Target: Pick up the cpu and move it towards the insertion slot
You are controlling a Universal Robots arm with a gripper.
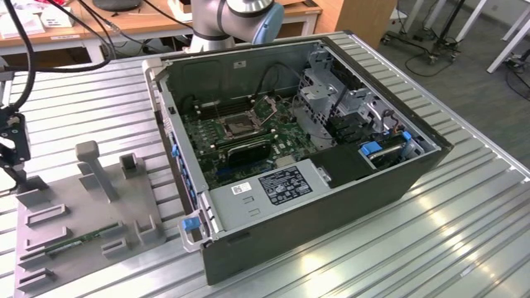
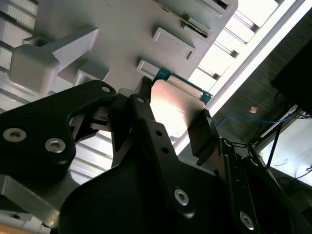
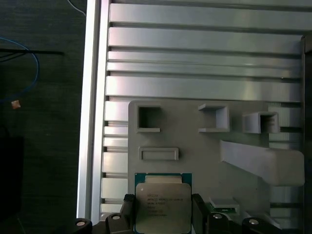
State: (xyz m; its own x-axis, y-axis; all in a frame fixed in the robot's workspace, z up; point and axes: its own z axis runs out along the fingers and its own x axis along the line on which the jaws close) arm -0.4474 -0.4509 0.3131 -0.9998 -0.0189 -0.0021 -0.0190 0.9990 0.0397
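The cpu (image 3: pixel 163 202), a flat square chip with a silvery top and a green rim, sits between the black fingers (image 3: pixel 128 210) of my gripper (image 3: pixel 163 210), which press on two opposite edges. In the second wrist view the cpu (image 2: pixel 174 105) shines pale in the gripper (image 2: pixel 175 117) just above the grey fixture plate (image 2: pixel 112 34). The chip no longer touches the plate. In the exterior view my gripper (image 1: pixel 12 146) hangs at the far left over the plate. The insertion slot (image 1: pixel 239 126) lies well to the exterior view's right, on the green board inside the open computer case.
The grey fixture plate (image 1: pixel 83 211) carries raised blocks, a tall post (image 1: pixel 89 162) and a green memory stick (image 1: pixel 79 241). The open case's wall (image 1: pixel 170 133) stands between the plate and the board. The slatted metal table (image 1: pixel 431 248) ends close beside the plate.
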